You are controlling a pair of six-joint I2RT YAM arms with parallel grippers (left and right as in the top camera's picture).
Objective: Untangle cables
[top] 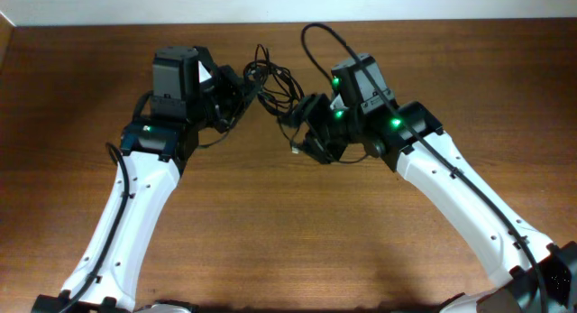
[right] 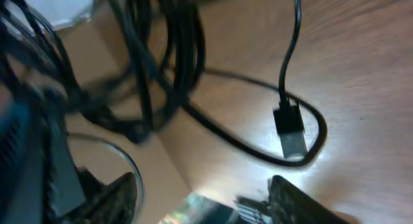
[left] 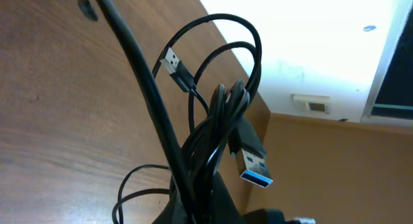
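Looking down from overhead, two white arms reach in from the near edge of the brown counter [top: 288, 250]: the left arm [top: 135, 214] and the right arm [top: 469, 196]. One dark tangle, the cables [top: 270, 78], sits at about 12 o'clock from the counter's middle. How many cords are in it cannot be counted from here. The left hand [top: 233, 96] meets the tangle at its 9 o'clock side, and the right hand [top: 302, 133] is just beside the tangle at its 5 o'clock.

From the left wrist, the left hand [left: 210, 211] is clenched on the cables [left: 219, 121], which rise as one bunch from 6 o'clock towards the centre, clear of the counter [left: 51, 121]. Two plug ends show. One is a small silvery plug [left: 171, 61] at 11 o'clock on a curling loop. The other is a larger blue-tongued plug [left: 257, 167] hanging at 4 o'clock.

From the right wrist, the right hand [right: 206, 201] is released. Its two fingers [right: 113, 195] stand apart at 7 and 5 o'clock with nothing between them. The cables [right: 174, 50] hang blurred at 11 o'clock. One loop sweeps out over the counter [right: 361, 56] around one flat plug [right: 292, 130] at 4 o'clock. Whether that plug touches the wood cannot be told.
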